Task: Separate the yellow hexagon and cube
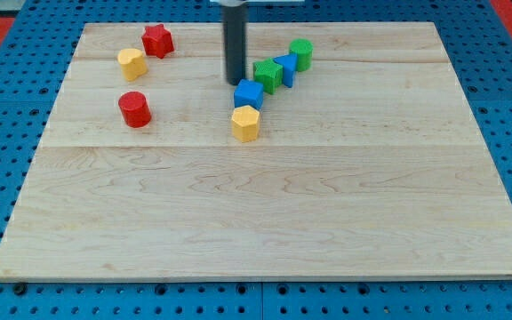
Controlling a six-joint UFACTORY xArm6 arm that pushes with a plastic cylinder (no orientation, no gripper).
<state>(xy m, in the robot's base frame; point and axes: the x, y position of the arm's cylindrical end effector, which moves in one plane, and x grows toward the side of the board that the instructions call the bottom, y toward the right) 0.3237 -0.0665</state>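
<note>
The yellow hexagon [245, 123] lies near the board's middle, a little above centre. The blue cube [248, 93] sits right above it, touching or nearly touching its top edge. My tip [236, 83] is at the end of the dark rod, just up and left of the blue cube, very close to its upper left corner. The rod comes down from the view's top.
A green block [268, 75], a second blue block [285, 68] and a green cylinder [301, 53] run in a diagonal up and right of the cube. A red star [157, 40], a yellow block [132, 63] and a red cylinder [134, 108] lie at the left.
</note>
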